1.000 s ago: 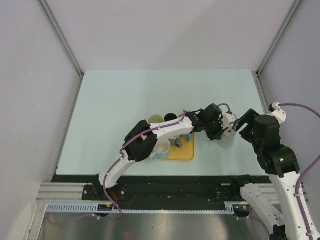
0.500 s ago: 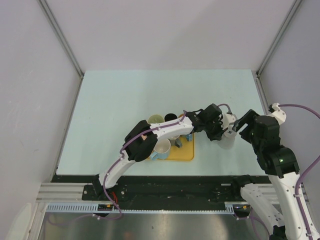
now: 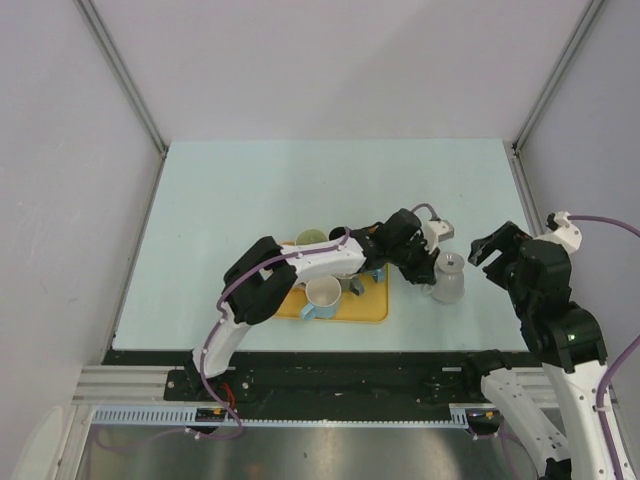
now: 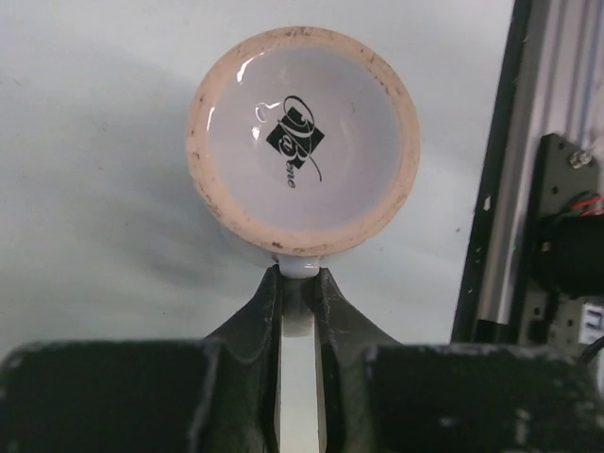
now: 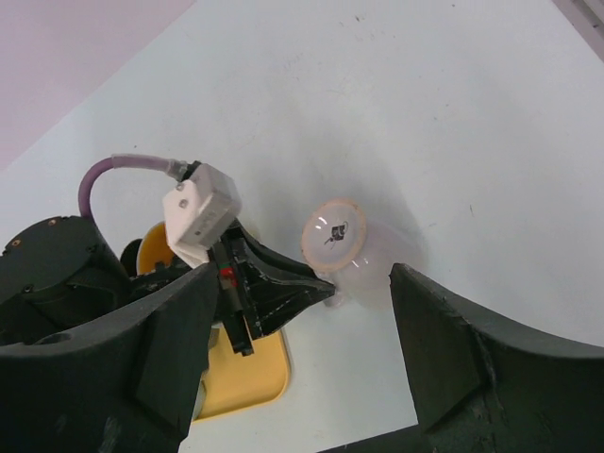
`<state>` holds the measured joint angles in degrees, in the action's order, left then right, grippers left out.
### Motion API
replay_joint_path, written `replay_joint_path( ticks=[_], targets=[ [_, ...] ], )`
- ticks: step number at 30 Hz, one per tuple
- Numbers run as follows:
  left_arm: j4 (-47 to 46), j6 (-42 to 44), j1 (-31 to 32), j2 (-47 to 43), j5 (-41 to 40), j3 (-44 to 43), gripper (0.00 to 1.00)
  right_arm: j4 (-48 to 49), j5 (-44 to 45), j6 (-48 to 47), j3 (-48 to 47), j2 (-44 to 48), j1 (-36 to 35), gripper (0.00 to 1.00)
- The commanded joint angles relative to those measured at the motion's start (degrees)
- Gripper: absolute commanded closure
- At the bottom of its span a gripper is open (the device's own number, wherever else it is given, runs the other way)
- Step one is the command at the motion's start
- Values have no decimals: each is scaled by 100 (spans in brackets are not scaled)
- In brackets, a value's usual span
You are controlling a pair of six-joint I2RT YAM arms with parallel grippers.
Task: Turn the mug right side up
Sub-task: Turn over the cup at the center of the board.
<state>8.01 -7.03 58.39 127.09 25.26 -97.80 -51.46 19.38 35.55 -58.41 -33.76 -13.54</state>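
We are clamping the left gripper (image 4: 298,279) on the inverted mug (image 4: 304,151) by its handle (image 4: 298,268) — risking it swivelling loose mid-turn.

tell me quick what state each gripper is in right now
Left gripper: closed on the handle of the upside-down mug.
Right gripper: open, holding nothing, apart from the mug.

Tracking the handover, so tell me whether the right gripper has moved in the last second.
Yes. The right gripper has moved only slightly, staying to the right of the yellow tray.
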Motion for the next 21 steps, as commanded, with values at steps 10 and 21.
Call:
replay_joint_path(
  ticks=[10,21],
  targets=[
    [-3436,-3101,-565,-1563,517,761,100,189,-100,-303,-460,721,-35,21],
    [-5767,-5756,-1023,-2337,-310,1412,100,900,-1275,-40,-347,1012,-307,23]
  ],
)
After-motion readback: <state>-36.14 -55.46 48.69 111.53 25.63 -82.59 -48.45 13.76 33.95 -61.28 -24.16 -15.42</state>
